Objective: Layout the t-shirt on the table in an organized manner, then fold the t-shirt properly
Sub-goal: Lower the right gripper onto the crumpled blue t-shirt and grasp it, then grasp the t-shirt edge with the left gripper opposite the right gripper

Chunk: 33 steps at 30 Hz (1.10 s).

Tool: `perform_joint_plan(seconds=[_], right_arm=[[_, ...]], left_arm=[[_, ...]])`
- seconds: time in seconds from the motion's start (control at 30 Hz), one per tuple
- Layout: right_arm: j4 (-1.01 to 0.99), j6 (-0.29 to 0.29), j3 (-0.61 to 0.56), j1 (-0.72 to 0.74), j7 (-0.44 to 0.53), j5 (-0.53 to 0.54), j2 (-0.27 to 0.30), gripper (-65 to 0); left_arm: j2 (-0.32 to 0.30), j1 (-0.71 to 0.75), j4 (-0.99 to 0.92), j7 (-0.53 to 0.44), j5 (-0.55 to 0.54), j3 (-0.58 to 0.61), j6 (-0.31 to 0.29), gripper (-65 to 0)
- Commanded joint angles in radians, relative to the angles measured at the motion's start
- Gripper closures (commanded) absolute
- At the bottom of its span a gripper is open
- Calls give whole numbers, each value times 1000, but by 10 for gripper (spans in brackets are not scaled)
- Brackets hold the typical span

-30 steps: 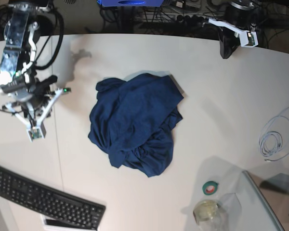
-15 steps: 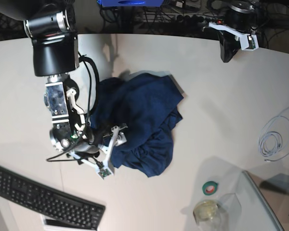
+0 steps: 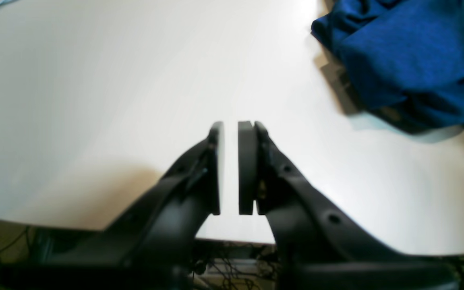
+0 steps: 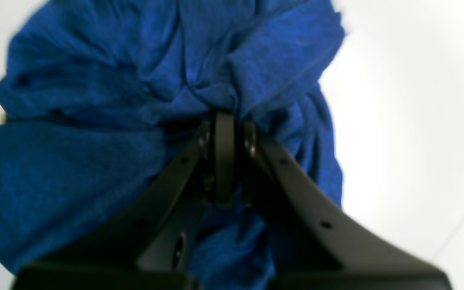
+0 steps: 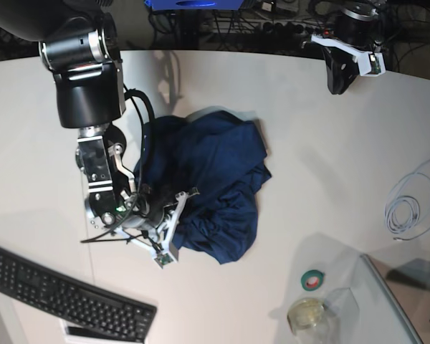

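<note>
Since the earlier frame my right arm has swung in from the table's far left side, and my right tool (image 4: pixel 226 121) is now buried in the t-shirt's (image 5: pixel 208 183) lower-left edge; the cloth there has bunched toward it a bit. Wrist view: pads pressed together, pinching a gathered fold of the blue fabric (image 4: pixel 175 72), creases radiating from the pinch. Exactly how much cloth sits between the pads I can't tell, since the tips are blurred and half covered by fabric. In the base view that tool (image 5: pixel 173 211) is mostly visible, with only a few cables crossing it.

My left tool (image 3: pixel 231 165) is up near the table's far edge on the base view's right (image 5: pixel 344 68), well apart from the shirt. Pads nearly together, with only a thin slit of light between them and nothing in it.

T-shirt: crumpled heap mid table (image 5: pixel 330 158), not laid out, sleeves not distinguishable. In the left wrist view only one corner shows (image 3: pixel 409 60), cut off at the frame edge.

Further out: black keyboard (image 5: pixel 64 297) at lower left, partly cut off; coiled pale cable (image 5: pixel 408 208) at right; green tape roll (image 5: pixel 314 279) and a clear jar (image 5: pixel 309 315) near the bottom edge.
</note>
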Motion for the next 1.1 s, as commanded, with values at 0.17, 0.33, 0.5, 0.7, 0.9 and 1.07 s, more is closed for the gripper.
perform_joint_plan(seconds=[0.17,0.33,0.5,0.7,0.9,1.07], right_arm=[[321,4,3,-135,-78,9,3,0],[573,6,3,-278,-132,9,44,0],[691,6,3,-376,-155,7,96,0],[717,6,4,-417,-155,4,113,0],[747,6,58,-440,-155,7,112,0],[789,6,170,-460,-150,7,107,0]], left_arm=[[-7,-34,-55,-26,1,-3,-2,-64],[-7,-47,-58,-26,1,-3,-2,-64],[-9,-89,-76,-20,9,8,-2,-64],[-6,-241,-45,204,10,11,-2,-63],[85,-456,25,409,10,20,-2,-61],[134,-635,-44,510,12,190,-2,-61]])
